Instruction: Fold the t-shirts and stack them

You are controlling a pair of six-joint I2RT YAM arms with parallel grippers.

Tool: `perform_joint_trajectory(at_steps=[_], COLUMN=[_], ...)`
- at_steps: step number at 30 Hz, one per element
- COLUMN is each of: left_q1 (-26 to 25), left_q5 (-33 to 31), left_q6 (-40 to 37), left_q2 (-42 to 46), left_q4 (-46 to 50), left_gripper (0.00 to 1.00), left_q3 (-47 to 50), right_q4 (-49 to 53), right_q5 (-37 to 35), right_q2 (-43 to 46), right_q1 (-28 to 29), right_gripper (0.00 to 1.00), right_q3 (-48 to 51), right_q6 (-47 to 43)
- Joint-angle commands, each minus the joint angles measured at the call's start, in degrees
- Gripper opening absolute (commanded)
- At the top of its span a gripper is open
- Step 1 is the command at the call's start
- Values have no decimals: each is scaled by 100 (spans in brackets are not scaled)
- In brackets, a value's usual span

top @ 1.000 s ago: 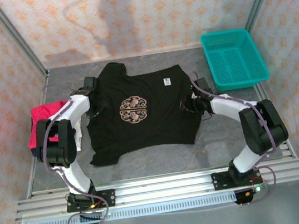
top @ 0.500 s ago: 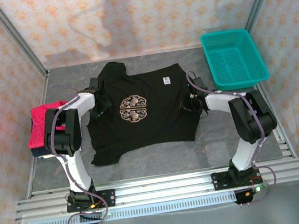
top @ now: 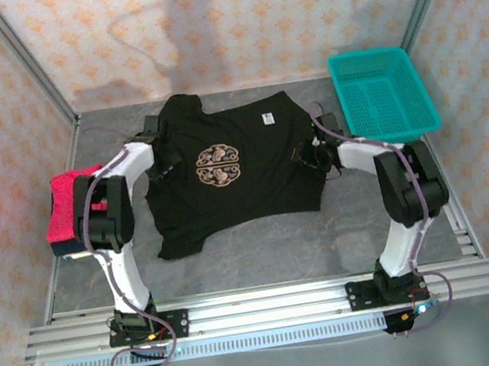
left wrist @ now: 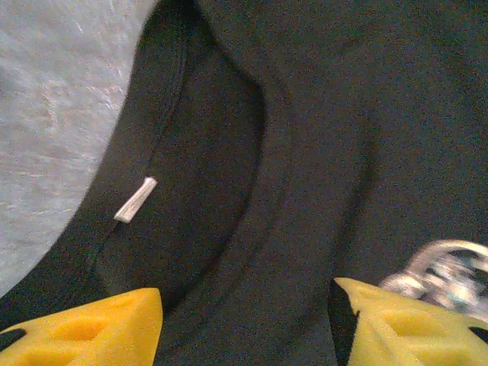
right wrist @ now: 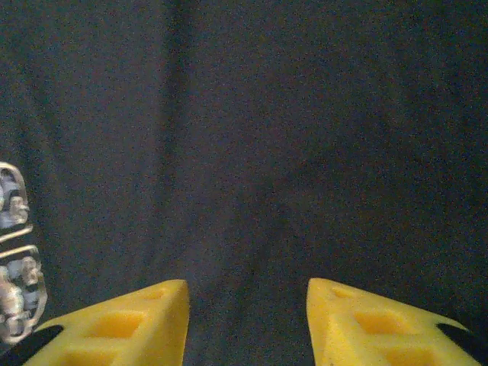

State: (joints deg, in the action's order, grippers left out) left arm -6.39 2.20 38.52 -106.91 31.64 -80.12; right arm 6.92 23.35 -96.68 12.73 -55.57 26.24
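The black t-shirt [top: 245,183] lies spread flat mid-table, its beige emblem [top: 219,159] and small white label [top: 269,119] facing up. A crimson-pink t-shirt [top: 67,205] sits folded at the left edge. My left gripper [top: 165,158] rests over the black tee's left shoulder. In the left wrist view it [left wrist: 248,324] is open, yellow fingers [left wrist: 91,332] apart above the collar [left wrist: 263,160] and a white tag [left wrist: 135,200]. My right gripper [top: 307,153] hovers at the tee's right side. It [right wrist: 248,309] is open over plain black cloth [right wrist: 252,137], gripping nothing.
A teal mesh basket [top: 381,93] stands at the back right, close to the right arm. Patterned walls enclose the grey table [top: 263,245] on three sides. A metal rail [top: 263,307] runs along the near edge by the arm bases.
Both grippers slid toward the back, carrying the black tee with them, then opened and let go of the cloth. The tee now lies farther back and flatter.
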Motion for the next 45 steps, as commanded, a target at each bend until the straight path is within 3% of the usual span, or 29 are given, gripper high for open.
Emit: perform_joint_trajectory(at_steps=[1, 5, 6, 10, 16, 20, 22, 29, 38, 45], left_q1=[-96, -104, -106, -110, -120, -119, -123, -118, -116, -97], left_q5=[-299, -334, -342, -387, -10, 363, 609, 1055, 1115, 1011], left_q6=[7, 222, 270, 482, 397, 869, 1198, 1724, 1769, 1587], left_q2=[1167, 2296, 2551, 3754, 5332, 5948, 6264, 6939, 6914, 6596], left_q4=[345, 475, 522, 953, 1723, 1893, 1634, 723, -60, -305], left_gripper=[62, 65, 67, 72, 97, 99, 95, 59, 57, 49], left_q3=[328, 1325, 1574, 2623, 3743, 4479, 4944, 6091, 6449, 6455], right_q4=[311, 355, 402, 538, 802, 772, 758, 601, 508, 388], right_q5=[-206, -365, -391, -480, 198, 301, 287, 293, 349, 404], right_q2=[805, 1576, 1724, 2398, 2856, 3049, 3073, 3062, 2937, 2787], right_q1=[2, -4, -2, -6, 21, 122, 130, 172, 277, 349], right_gripper=[64, 96, 99, 99, 100, 97, 96, 94, 93, 92], right_q3=[317, 872, 964, 1356, 1685, 1939, 1986, 2058, 2044, 2046], right_q6=[-140, -368, -472, -592, -415, -382, -381, -212, -112, -10])
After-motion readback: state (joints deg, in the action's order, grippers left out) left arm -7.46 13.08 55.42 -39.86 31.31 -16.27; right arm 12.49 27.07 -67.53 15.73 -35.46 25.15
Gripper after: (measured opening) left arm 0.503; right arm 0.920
